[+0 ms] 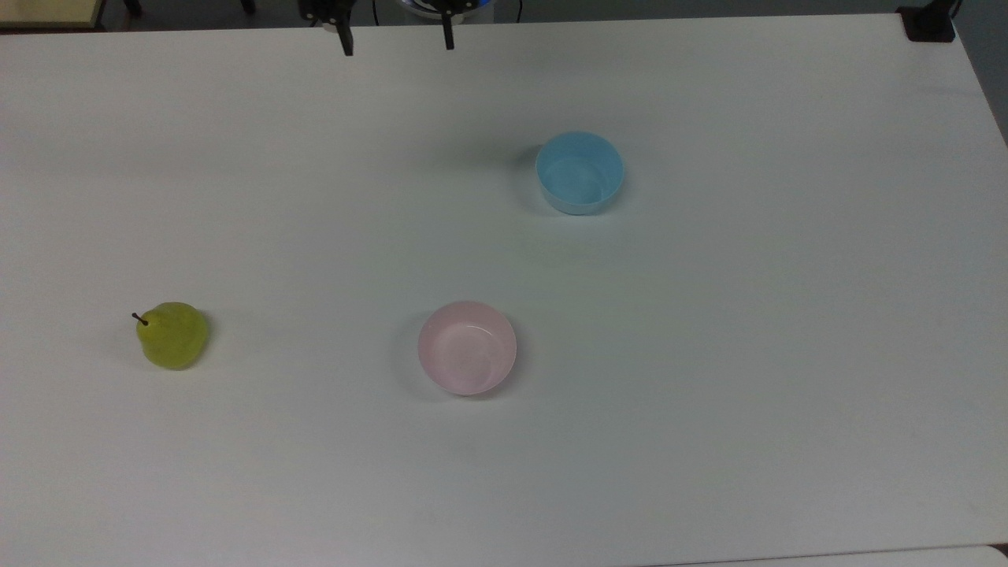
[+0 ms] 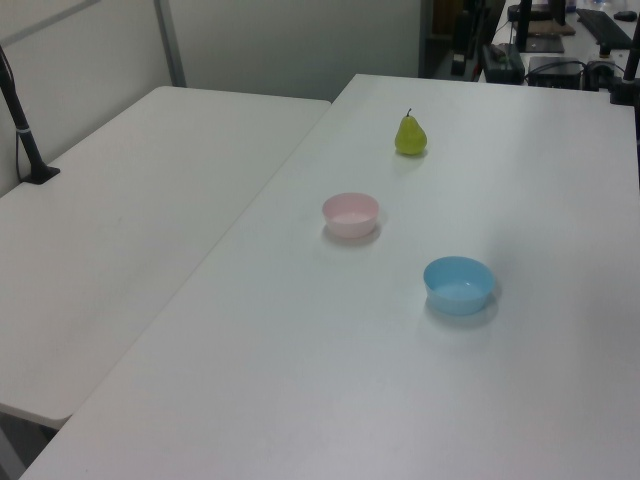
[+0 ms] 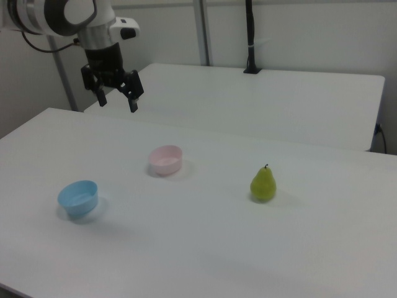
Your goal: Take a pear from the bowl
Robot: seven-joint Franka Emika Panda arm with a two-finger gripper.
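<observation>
In the top view we see the hand (image 1: 396, 43) cut off by the upper edge; just its two fingers (image 1: 345, 41) reach into the picture.

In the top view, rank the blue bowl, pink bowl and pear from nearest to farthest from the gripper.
From the gripper at the top edge:
1. Blue bowl, toward the top view's right.
2. Pink bowl, lower centre.
3. Pear, far on the top view's left.
</observation>
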